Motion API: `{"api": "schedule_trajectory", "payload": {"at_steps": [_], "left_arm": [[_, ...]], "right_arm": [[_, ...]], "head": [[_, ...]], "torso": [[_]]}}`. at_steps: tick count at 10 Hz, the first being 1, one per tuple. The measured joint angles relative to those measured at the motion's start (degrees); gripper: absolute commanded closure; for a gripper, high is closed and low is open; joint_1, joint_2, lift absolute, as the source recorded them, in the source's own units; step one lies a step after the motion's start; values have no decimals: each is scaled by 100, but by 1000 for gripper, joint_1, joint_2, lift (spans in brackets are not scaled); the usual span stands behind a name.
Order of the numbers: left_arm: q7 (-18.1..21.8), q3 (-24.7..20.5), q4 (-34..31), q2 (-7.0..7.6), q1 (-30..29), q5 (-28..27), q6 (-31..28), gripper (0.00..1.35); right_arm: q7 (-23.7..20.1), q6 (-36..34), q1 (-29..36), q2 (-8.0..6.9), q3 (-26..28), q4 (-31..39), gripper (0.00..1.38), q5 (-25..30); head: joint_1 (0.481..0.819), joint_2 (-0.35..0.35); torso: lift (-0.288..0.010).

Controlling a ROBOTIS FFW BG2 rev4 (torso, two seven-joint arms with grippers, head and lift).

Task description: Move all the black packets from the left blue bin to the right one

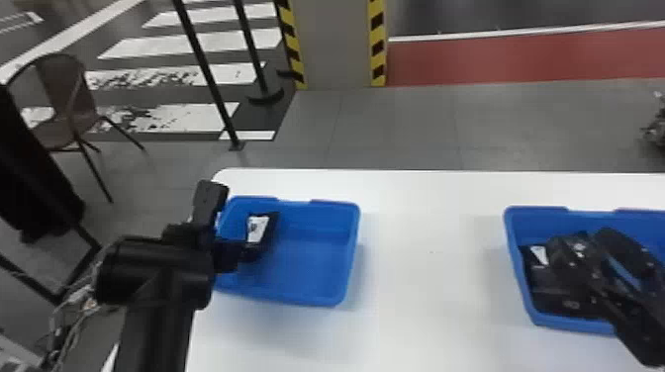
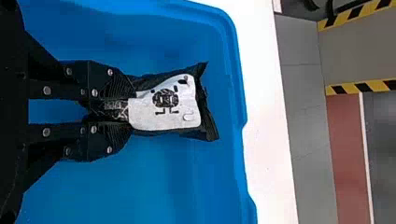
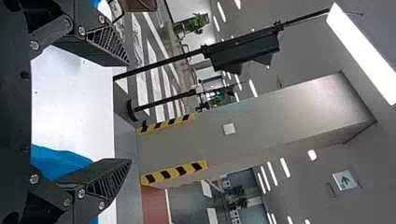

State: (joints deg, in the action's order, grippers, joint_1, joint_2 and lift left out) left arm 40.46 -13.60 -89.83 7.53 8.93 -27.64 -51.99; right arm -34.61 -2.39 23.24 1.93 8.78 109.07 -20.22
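One packet (image 2: 166, 102) pinched in left gripper (image 2: 131, 109), fingers nearly closed, left bin (image 1: 339, 206), far-left corner; lift high before crossing. Right gripper (image 3: 130, 112) spread, empty.

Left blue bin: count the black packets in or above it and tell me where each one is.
1. The black packet is between the left gripper's fingers, toward the far left of the left blue bin. The gripper could hide another.

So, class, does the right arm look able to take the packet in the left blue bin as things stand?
Probably not: the left pincer is already shut on that packet, and the right pincer is at the right bin, across the table.
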Motion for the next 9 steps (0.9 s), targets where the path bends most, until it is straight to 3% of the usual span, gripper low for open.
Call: {"api": "schedule_trajectory", "payload": {"at_steps": [1,4,5,7,9], "left_arm": [[139,-1,-396,-24,-204,0,73,1207],[403,81,-2964,-318,-1578,208,-2,1207],[403,312,-3248,-349,-1776,524,293,1207],[401,899,-2932,-375,-1658,912,1152,1207],[427,1437,-1921,-378,-1212,1243,2204,1207]], "right_arm": [[-10,0,-4,0,-13,9,318,-13],[-154,-127,-31,0,-63,52,317,-59],[-270,-217,-118,0,-101,-8,315,-63],[-594,-303,-546,0,-251,-436,312,-138],[-895,-416,-1159,0,-426,-962,311,-203]], "head": [[695,202],[695,166],[695,121],[695,60],[695,12]], "torso": [[-110],[-110],[-110],[-110],[-110]]}}
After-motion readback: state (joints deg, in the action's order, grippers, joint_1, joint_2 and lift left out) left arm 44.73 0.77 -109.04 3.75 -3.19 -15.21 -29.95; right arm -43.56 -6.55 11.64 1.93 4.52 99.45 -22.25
